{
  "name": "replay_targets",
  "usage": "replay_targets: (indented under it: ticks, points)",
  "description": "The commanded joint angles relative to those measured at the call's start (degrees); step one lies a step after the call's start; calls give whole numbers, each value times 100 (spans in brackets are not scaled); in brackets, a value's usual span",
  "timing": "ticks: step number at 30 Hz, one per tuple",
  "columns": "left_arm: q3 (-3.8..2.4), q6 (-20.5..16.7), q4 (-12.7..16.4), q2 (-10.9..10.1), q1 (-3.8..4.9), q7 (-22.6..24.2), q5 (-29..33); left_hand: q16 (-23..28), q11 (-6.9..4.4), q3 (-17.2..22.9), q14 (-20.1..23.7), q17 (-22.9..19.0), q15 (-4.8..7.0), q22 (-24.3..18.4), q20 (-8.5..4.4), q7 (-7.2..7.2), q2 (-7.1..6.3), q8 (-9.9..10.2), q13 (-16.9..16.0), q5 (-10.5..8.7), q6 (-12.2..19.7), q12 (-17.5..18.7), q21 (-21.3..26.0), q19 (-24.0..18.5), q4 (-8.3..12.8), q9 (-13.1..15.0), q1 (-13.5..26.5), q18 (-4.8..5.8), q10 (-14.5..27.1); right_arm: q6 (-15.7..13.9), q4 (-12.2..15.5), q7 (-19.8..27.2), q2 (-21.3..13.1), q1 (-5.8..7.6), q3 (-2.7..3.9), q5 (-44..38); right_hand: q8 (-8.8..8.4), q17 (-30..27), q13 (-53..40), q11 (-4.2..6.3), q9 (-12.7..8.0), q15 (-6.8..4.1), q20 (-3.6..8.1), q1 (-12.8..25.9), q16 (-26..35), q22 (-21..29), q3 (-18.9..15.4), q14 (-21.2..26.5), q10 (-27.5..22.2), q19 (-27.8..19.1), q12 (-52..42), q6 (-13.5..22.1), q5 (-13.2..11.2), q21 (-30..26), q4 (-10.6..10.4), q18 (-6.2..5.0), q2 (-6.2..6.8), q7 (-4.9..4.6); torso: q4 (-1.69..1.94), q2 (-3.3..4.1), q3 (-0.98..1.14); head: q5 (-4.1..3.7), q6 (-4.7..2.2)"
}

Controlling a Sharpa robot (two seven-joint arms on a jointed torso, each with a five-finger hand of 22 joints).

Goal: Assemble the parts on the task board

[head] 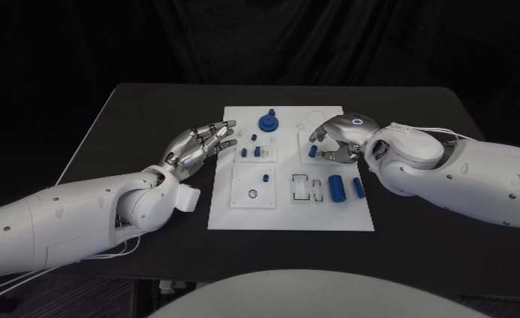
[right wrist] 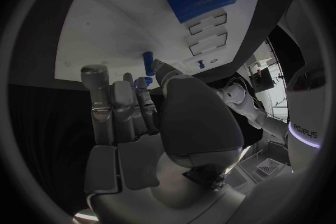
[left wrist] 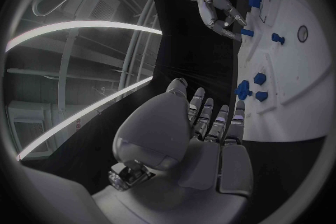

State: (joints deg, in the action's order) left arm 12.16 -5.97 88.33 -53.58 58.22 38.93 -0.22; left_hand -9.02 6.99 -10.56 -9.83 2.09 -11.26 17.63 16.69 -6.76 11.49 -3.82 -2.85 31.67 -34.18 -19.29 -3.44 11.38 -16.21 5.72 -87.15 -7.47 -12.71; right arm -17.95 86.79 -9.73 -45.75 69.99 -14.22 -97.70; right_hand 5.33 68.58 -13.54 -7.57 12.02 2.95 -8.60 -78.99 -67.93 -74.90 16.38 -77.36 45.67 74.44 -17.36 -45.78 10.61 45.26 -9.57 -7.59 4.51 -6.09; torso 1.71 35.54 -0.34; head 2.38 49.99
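Observation:
The white task board (head: pixel 325 216) lies mid-table. My right hand (head: pixel 341 136) curls over its far right part, and thumb and fingers close on a small blue peg (head: pixel 313 151). In the right wrist view the peg (right wrist: pixel 148 60) sticks out between the thumb and fingertips of that hand (right wrist: pixel 154 117), just above the board (right wrist: pixel 126 22). My left hand (head: pixel 201 145) hovers at the board's left edge with fingers spread and nothing in it; the left wrist view shows this hand (left wrist: pixel 203 140) beside the board (left wrist: pixel 294 67) and the right hand (left wrist: pixel 213 8) across from it.
A blue knob (head: pixel 267 121) stands at the board's far middle with small blue pieces (head: pixel 252 152) near it. Two blue cylinders (head: pixel 338 188) lie on the board's near right, beside rectangular slots (head: pixel 300 189). Black table surrounds the board.

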Motion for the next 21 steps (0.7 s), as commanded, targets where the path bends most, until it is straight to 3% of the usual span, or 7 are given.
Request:
replay_targets:
  ticks: [1, 11, 21]
  points:
    - [-5, 25, 7, 16, -8, 661, 20, 23, 9, 11, 41, -5, -5, -9, -5, -6, 11, 18, -1, 31, 43, 8, 32, -55, -9, -5, -21, 76, 47, -44, -35, -56, 24, -34, 3, 106, -38, 2, -8, -14, -7, 3, -3, 32, -19, -512, -9, -33, 48, 50, -27, 5, -34, 5, -40, 14, 2, -52, 4, -2, 0, -4, 1]
    - [-5, 46, -6, 30, -14, 649, 20, 21, 9, 12, 41, -5, -5, -10, -7, -9, 12, 18, 0, 32, 44, 9, 34, -58, -9, -6, -21, 76, 49, -103, -145, 22, 122, -112, 3, 142, -23, 0, -14, 8, -47, -11, -2, -91, -26, -514, 25, -37, 186, 62, -87, -80, -71, 6, 25, 9, 8, -90, 2, -1, 0, 2, 1]
    - [-5, 71, -33, 48, -29, 622, 20, -2, 4, 36, 26, 1, -34, 4, -8, -35, 49, 10, 1, 43, 23, 11, 37, -54, -9, -2, -34, 65, 59, -291, -173, 80, 160, -141, 3, 146, 126, 60, -12, 75, 3, -64, 43, -171, -111, -554, 110, -114, 581, 154, -186, -439, -73, 177, 2, 34, -4, -114, 3, -2, 1, 6, 1]
